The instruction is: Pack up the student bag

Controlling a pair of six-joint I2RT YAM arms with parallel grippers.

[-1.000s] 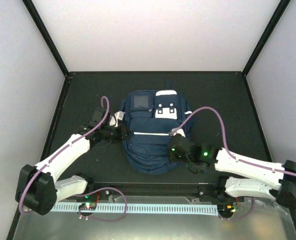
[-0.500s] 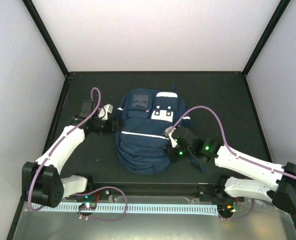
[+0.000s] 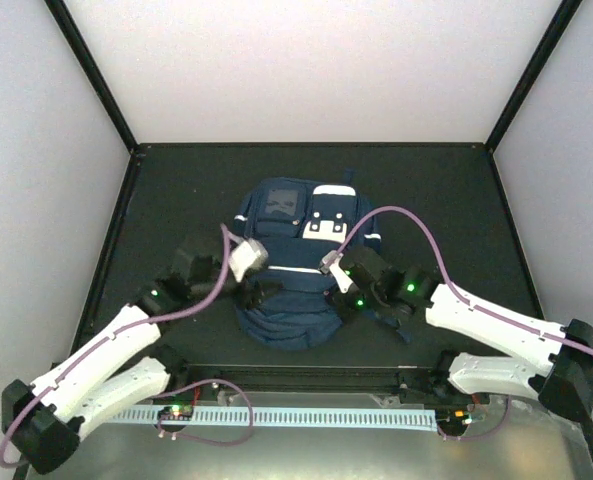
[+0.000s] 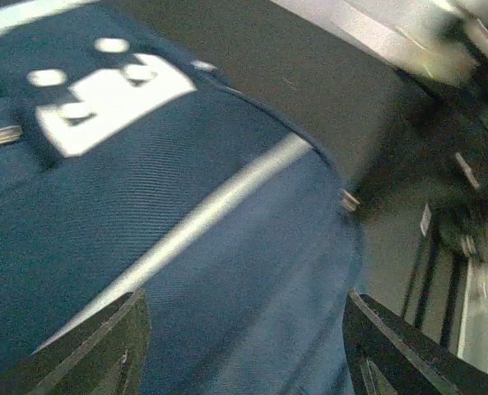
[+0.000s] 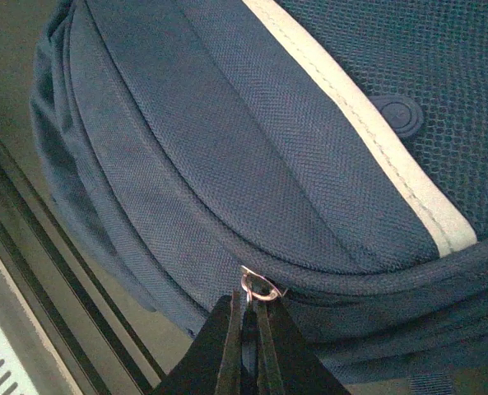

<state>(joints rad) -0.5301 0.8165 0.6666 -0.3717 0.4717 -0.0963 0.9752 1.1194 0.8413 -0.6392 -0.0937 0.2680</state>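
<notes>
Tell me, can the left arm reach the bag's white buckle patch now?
Probably yes. The left gripper hangs open over the student bag, the white buckle patch lies uncovered ahead, and the right gripper pinches a zipper pull elsewhere.

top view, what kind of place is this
Probably a robot test cell: plain white walls framed by black corner posts, a black matte table, and two white robot arms bolted at its near edge, over a navy blue fabric backpack.
</notes>
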